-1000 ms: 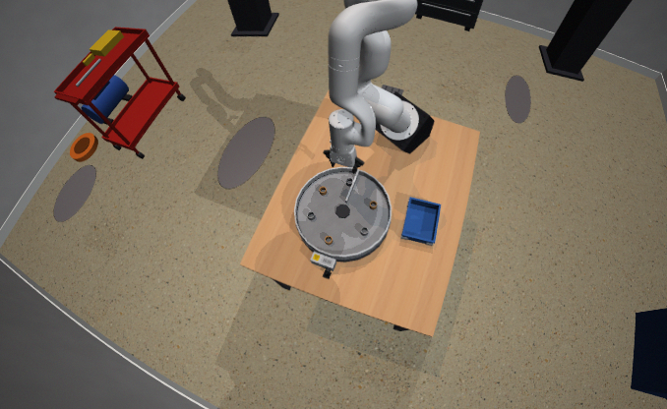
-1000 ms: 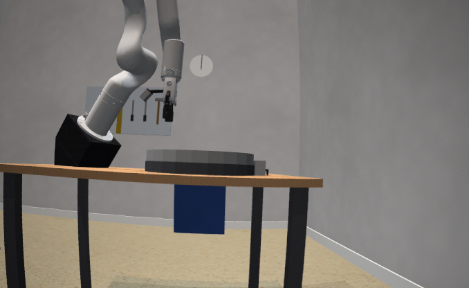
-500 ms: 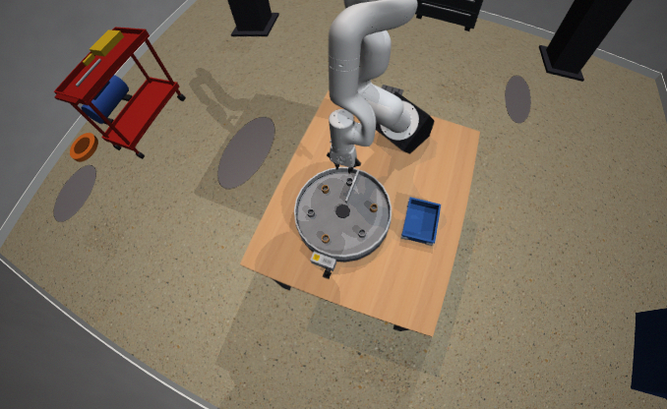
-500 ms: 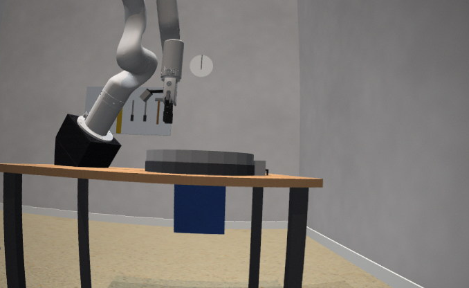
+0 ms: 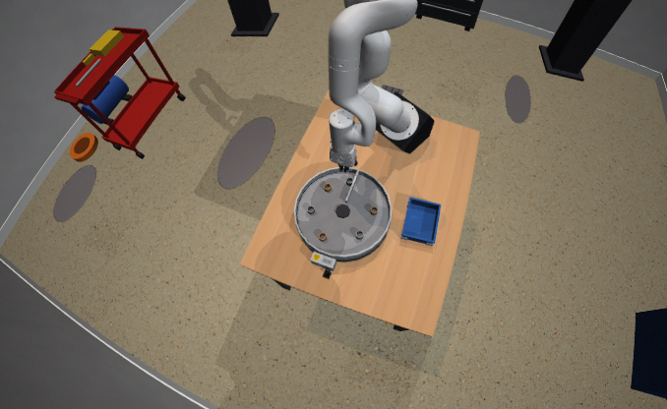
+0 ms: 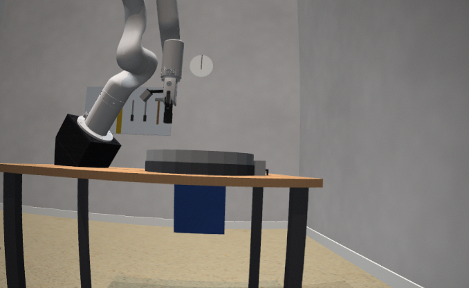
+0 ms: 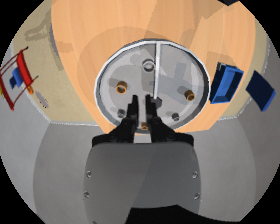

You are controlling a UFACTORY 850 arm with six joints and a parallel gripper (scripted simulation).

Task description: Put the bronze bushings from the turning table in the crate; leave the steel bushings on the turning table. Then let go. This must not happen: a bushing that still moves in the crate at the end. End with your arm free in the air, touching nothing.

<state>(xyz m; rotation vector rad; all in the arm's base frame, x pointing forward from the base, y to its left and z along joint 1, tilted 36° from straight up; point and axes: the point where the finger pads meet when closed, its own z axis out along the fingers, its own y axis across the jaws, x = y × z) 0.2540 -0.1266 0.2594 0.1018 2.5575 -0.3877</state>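
Observation:
The turning table (image 5: 326, 218) (image 6: 198, 157) (image 7: 108, 80) carries three bronze bushings, one at the upper left (image 5: 327, 187) (image 7: 121, 87), one at the right (image 5: 373, 209) (image 7: 190, 95) and one at the lower left (image 5: 322, 236) (image 7: 144, 126). Three steel bushings stand between them: one (image 5: 349, 180) (image 7: 149, 65) beside the thin bar, one (image 5: 310, 208) (image 7: 121, 113) at the left, one (image 5: 359, 234) (image 7: 175, 117) at the lower right. The blue crate (image 5: 420, 220) (image 7: 227, 85) looks empty. My gripper (image 5: 343, 168) (image 6: 167, 122) (image 7: 141, 101) is slightly open and empty, pointing down, well above the turning table's robot-side edge.
A thin light bar (image 5: 352, 186) (image 7: 157, 65) reaches from the rim towards the dark hub (image 5: 342, 210). A small control box (image 5: 323, 261) sits at the turning table's front edge. The arm's black base (image 5: 420, 133) (image 6: 86, 151) stands on the wooden table at the back. A red trolley (image 5: 141, 111) stands left.

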